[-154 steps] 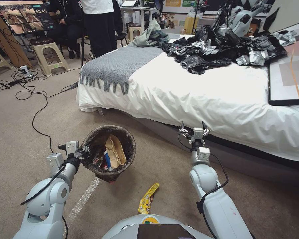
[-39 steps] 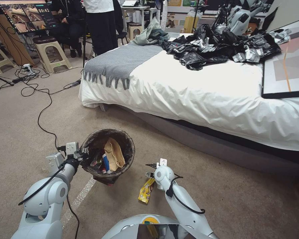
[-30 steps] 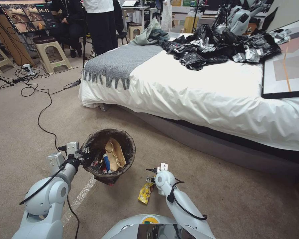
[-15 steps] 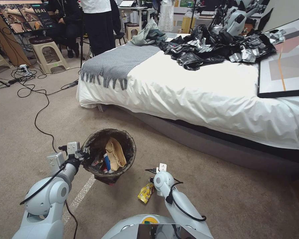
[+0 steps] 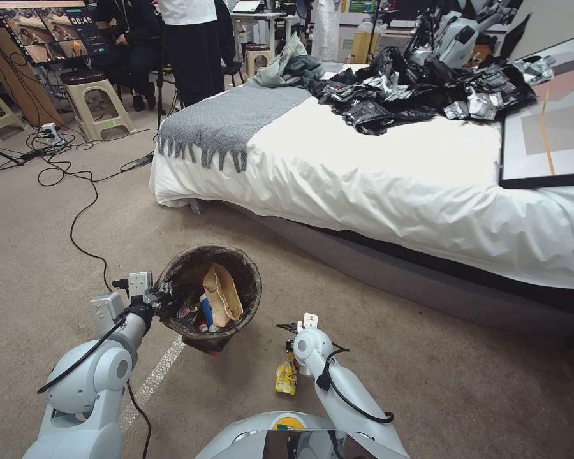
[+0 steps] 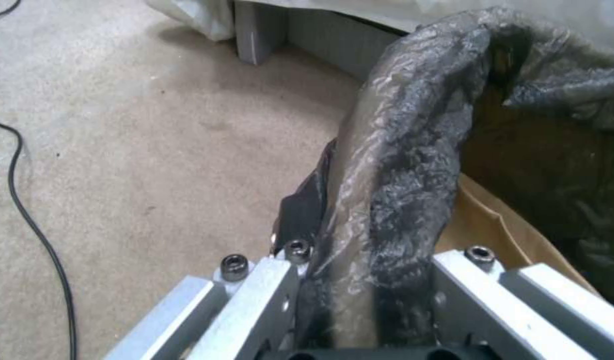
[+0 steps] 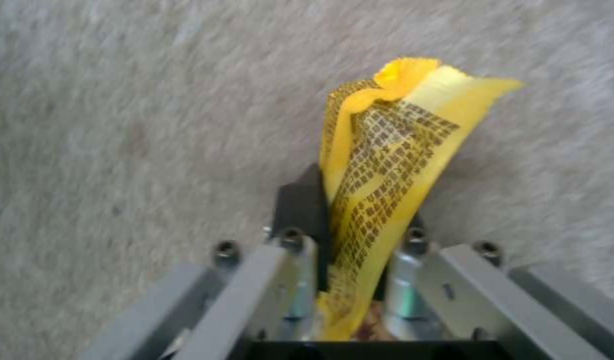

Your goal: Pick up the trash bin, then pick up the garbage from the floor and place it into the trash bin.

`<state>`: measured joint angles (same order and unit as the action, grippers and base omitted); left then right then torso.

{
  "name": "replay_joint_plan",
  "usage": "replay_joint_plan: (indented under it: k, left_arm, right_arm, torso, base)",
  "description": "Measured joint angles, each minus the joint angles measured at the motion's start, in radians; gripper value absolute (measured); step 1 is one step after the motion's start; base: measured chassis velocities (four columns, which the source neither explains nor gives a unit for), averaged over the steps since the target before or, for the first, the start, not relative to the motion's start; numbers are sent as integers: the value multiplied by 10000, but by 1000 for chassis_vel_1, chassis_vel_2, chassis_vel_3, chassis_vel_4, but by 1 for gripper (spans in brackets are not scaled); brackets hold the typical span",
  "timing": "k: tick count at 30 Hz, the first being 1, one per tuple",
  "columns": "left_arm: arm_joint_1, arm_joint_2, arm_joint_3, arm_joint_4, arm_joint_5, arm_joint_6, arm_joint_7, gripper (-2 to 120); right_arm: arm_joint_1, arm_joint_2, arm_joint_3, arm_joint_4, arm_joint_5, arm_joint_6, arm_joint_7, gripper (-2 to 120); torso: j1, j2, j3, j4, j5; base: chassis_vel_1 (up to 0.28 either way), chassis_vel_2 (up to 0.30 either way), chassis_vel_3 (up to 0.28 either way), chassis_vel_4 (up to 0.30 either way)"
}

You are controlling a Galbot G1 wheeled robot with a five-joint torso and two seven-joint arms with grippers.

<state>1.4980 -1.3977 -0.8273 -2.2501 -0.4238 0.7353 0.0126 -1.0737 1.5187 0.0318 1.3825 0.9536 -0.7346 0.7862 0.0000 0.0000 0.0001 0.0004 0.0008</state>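
Floor: carpet by the bed, nothing else loose near me. Trash bin hangs off the carpet on my left gripper, jaws clamped on the bagged rim, brown paper already inside. Change: yellow wrapper was lying flat half a second ago; now it rests on the floor in my right gripper, jaws closing on it, just beside the bin. Pick is under way; drop-in remains.

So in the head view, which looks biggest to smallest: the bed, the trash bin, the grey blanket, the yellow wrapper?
1. Bed
2. Grey blanket
3. Trash bin, though it sits nearer the camera, so its place against the blanket is unsure
4. Yellow wrapper
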Motion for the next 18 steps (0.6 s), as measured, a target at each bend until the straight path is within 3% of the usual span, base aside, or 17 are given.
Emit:
replay_joint_plan:
  k: [3,18]
  left_arm:
    - [13,-11,-12,-15,1,1,-2,5]
    - [-14,-18,-30,23,17,2,-5,5]
  right_arm:
    - [27,-3,-5,9,29,-8,-5,0]
    - [58,-134,69,79,93,-11,20,0]
  torso:
    - [0,0,0,1,0]
    - [0,0,0,-4,-7]
  base:
    - [0,0,0,0]
    - [0,0,0,0]
